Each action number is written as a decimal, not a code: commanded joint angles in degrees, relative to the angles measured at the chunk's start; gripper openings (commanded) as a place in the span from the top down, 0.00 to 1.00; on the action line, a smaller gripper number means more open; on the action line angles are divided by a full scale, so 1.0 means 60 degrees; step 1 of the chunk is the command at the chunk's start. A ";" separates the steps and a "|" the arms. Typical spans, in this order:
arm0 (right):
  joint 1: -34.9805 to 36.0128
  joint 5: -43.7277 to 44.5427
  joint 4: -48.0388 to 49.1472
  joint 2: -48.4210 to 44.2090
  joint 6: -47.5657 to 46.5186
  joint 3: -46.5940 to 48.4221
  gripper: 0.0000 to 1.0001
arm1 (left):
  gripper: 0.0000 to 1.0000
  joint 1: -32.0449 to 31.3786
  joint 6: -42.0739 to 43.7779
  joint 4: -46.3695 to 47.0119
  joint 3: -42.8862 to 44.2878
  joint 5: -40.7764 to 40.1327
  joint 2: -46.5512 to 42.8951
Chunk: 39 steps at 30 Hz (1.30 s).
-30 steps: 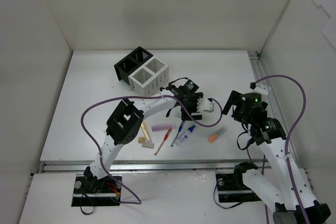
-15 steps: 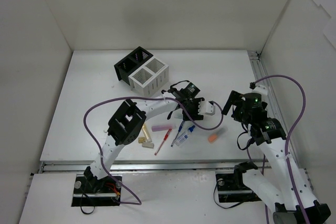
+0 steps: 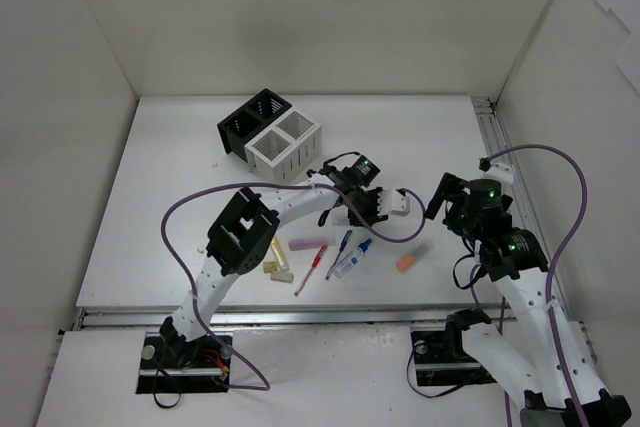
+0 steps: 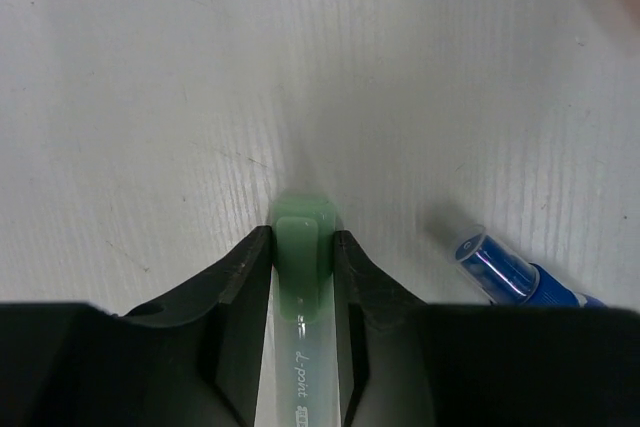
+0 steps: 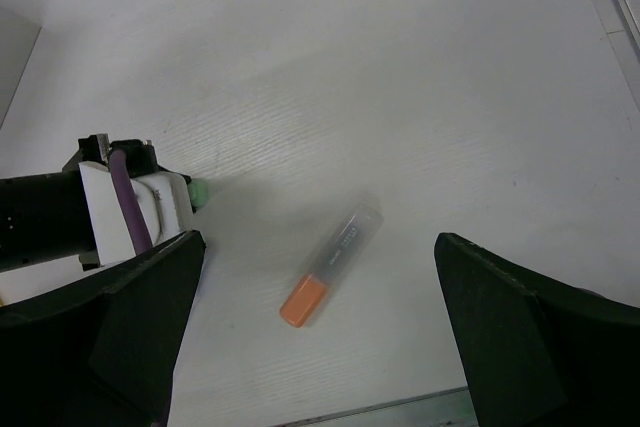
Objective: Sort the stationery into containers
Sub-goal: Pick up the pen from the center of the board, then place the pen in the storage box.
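Left pincer (image 4: 303,257) clamped on green-capped marker (image 4: 299,230) low over the counter (image 4: 300,67), right pincer (image 5: 318,239) gaping wide above orange marker (image 5: 330,267)

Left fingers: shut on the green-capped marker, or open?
Shut on it. Wrist view: both left fingers touch the green-capped marker, no gap.

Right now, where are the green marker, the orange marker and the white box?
green-capped marker (image 4: 299,237): left wrist view, green cap.
orange marker (image 5: 331,263): right wrist view, clear barrel.
white organiser box (image 3: 295,160): top external view, slatted side wall.
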 commanded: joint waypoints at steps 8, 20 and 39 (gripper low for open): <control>-0.0053 0.0472 0.0185 -0.0036 0.0003 0.0162 0.02 | 1.00 0.0400 -0.0344 -0.0204 0.1252 -0.0035 0.0110; -0.0054 0.0487 0.0200 -0.0036 -0.0231 0.0191 0.02 | 1.00 0.2553 -0.3200 0.4391 -0.0175 0.1341 -0.2979; -0.0097 0.1922 0.0229 0.0418 0.0750 -0.0204 0.02 | 1.00 0.6144 -0.8563 1.0974 -0.3724 0.1166 -0.4329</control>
